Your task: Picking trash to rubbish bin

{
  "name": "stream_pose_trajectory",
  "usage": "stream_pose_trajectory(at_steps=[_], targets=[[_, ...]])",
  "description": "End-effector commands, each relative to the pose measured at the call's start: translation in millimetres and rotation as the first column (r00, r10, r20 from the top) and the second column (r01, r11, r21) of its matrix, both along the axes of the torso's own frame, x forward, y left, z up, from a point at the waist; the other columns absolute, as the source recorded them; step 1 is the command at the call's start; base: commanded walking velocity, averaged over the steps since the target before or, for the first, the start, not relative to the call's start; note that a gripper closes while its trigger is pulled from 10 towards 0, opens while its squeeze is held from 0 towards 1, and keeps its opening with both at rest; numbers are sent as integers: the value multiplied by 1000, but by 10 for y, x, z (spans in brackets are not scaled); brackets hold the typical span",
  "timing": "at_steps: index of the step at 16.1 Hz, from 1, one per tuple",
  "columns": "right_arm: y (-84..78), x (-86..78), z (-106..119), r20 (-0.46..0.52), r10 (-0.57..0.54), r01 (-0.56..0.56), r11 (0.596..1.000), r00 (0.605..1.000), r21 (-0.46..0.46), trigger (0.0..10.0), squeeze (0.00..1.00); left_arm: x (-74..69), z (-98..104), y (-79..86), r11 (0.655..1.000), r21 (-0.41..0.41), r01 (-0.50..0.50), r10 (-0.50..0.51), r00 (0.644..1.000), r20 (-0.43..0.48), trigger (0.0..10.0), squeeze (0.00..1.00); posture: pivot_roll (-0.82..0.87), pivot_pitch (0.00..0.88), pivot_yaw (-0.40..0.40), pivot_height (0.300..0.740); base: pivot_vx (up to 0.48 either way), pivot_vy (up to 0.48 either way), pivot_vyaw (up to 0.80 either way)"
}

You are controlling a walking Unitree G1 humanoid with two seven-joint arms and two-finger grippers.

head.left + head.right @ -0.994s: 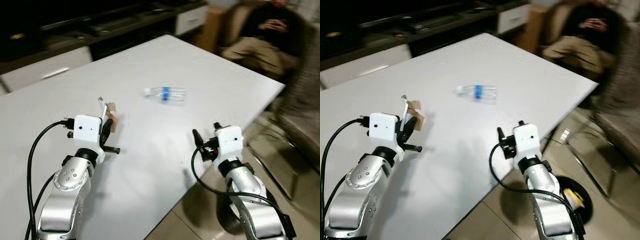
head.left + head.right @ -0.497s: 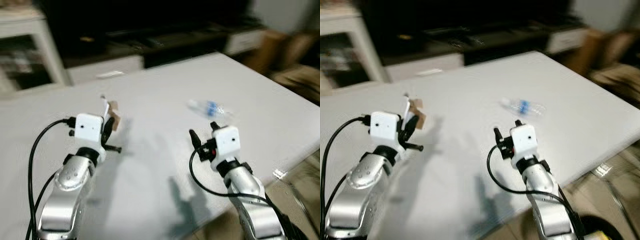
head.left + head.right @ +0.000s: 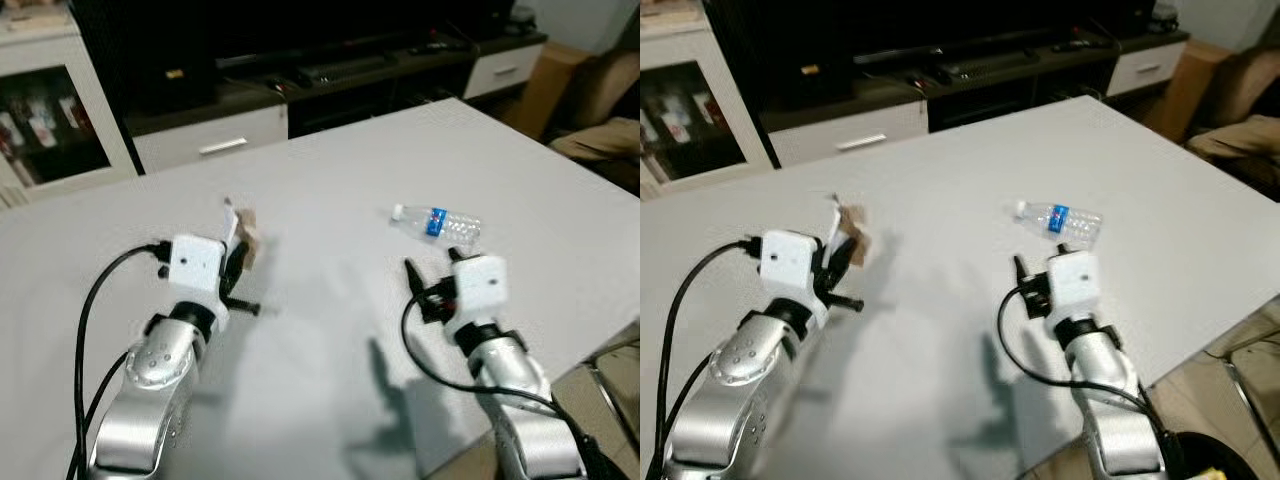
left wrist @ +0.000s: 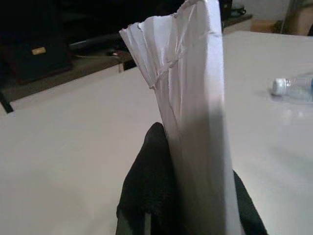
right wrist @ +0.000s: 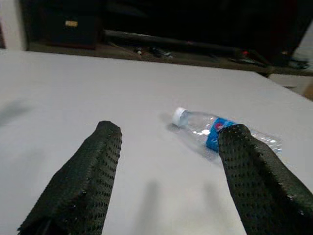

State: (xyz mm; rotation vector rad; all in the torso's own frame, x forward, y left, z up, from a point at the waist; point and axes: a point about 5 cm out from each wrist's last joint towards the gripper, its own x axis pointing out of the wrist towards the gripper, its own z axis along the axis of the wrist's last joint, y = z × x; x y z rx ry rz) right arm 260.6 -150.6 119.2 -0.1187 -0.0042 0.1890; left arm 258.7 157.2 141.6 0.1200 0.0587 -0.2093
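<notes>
Bottle point(image 3: 437, 223) lies on its side on the counter point(image 3: 330, 330), just ahead of the wide-spread right claw point(image 5: 168, 183), long axis across the approach, cap toward the robot's left; left claw point(image 4: 183, 191), farther off, grips a torn carton point(image 4: 190, 107).

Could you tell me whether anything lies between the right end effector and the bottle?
Nothing visible does: bare table separates the open right end effector from the bottle lying ahead.
</notes>
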Motion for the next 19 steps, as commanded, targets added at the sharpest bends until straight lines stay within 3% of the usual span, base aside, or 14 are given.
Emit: stream_pose_trajectory(at_steps=[1,7,12,19], targets=[[18,62,39,12,4,-5,1000,1000,16,10000,0,-21,19,-1,1000,11,4,-4,1000,0,10000,0,-4,0,-30,740,0,0,0],[169,73,46,-6,124,-124,991,992,-59,10000,0,-12,-15,68,998,9,-67,67,998,-14,10000,0,-10,0,-44,740,0,0,0],[209,72,33,-14,145,-146,987,989,-63,10000,0,2,-23,58,997,19,-73,73,997,-21,10000,0,-12,0,-41,740,0,-430,630],[195,53,31,-20,139,-140,989,990,-43,10000,0,54,-49,100,995,2,-99,98,993,-60,10000,0,-25,0,-26,740,0,-384,0]])
